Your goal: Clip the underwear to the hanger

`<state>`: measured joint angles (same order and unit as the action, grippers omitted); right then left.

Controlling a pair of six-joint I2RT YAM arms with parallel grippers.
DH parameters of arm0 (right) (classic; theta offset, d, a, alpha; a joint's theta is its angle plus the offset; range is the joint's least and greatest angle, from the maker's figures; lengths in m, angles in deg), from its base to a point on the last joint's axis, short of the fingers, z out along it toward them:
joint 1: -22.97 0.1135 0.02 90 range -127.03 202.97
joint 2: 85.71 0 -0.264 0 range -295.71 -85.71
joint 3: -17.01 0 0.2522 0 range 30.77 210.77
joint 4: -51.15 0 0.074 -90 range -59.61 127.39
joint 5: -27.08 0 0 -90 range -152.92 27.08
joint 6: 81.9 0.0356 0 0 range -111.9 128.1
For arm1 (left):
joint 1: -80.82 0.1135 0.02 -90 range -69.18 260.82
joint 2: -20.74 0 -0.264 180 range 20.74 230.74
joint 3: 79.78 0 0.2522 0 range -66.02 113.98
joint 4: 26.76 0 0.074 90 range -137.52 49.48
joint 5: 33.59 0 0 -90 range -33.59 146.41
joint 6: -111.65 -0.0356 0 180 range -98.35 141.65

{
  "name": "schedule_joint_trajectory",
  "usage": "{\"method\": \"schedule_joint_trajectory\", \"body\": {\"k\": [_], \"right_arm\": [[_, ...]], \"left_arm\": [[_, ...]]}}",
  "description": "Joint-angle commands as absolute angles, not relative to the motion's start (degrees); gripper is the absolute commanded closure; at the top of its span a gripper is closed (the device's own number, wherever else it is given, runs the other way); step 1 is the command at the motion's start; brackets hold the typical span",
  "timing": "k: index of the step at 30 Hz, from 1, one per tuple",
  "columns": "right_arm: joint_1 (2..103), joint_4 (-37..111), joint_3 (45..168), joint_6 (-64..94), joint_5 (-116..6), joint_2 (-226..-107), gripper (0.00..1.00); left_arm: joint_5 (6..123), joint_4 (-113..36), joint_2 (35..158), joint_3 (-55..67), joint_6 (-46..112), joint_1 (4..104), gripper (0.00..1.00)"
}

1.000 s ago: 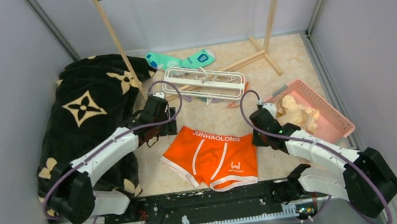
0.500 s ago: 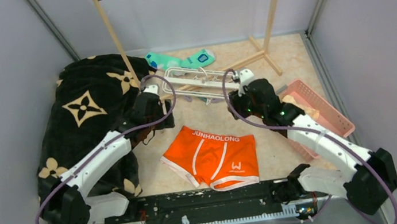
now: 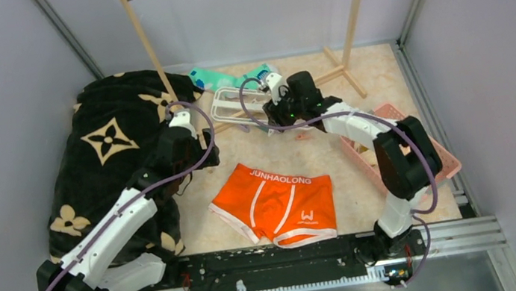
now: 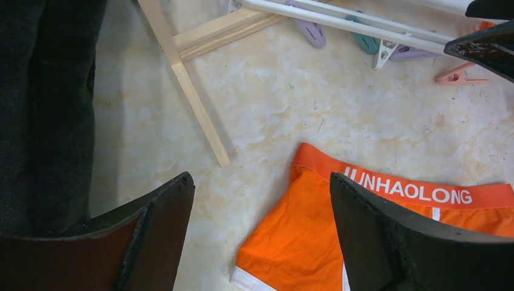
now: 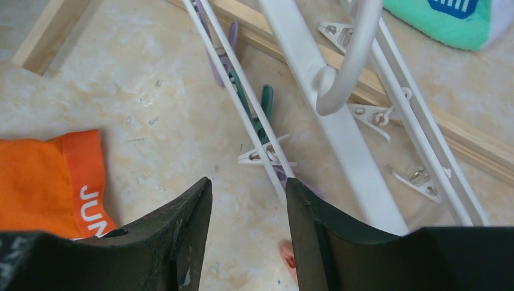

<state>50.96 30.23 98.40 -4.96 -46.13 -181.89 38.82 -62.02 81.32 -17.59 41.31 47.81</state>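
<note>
The orange underwear point(image 3: 274, 203) lies flat on the floor, waistband lettering toward the back. The white hanger point(image 3: 231, 104) lies flat behind it, with purple and teal clips along its rails point(image 5: 339, 139). My right gripper point(image 3: 277, 115) hovers over the hanger's near rail. It is part open point(image 5: 248, 188) with the rail below showing between its fingers, close to the right fingertip. My left gripper point(image 3: 195, 156) hangs wide open point(image 4: 260, 182) over the underwear's back left corner point(image 4: 303, 236), holding nothing.
A loose pink clip point(image 4: 457, 76) lies on the floor in front of the hanger. The wooden rack's foot point(image 4: 194, 100) runs beside the left gripper. A black patterned blanket point(image 3: 110, 135) fills the left side, a pink basket point(image 3: 431, 141) holding beige cloth the right, and a teal sock point(image 3: 212, 76) the back.
The right arm swung from the underwear's right edge back to the hanger, and its jaws opened. The left arm drew slightly left and back. The underwear has not moved.
</note>
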Motion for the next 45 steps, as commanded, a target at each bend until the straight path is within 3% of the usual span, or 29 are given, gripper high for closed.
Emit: {"method": "schedule_joint_trajectory", "body": {"k": [1,14,29,45], "right_arm": [[50.1,34.3,103.0,-10.1,-42.0,-185.8,0.51],[50.1,30.9,106.8,-14.6,-42.7,-194.6,0.53],[50.1,29.7,105.9,-17.4,-40.9,-195.8,0.58],[50.1,26.0,104.0,-23.5,-42.7,-189.4,0.89]], "left_arm": [[39.2,-62.2,80.0,-19.0,42.1,48.1,0.12],[40.1,-62.2,81.0,-18.8,41.9,48.2,0.12],[40.8,-62.0,82.0,-18.6,42.1,48.3,0.12],[40.5,-62.2,81.4,-19.3,42.7,48.3,0.12]]}}
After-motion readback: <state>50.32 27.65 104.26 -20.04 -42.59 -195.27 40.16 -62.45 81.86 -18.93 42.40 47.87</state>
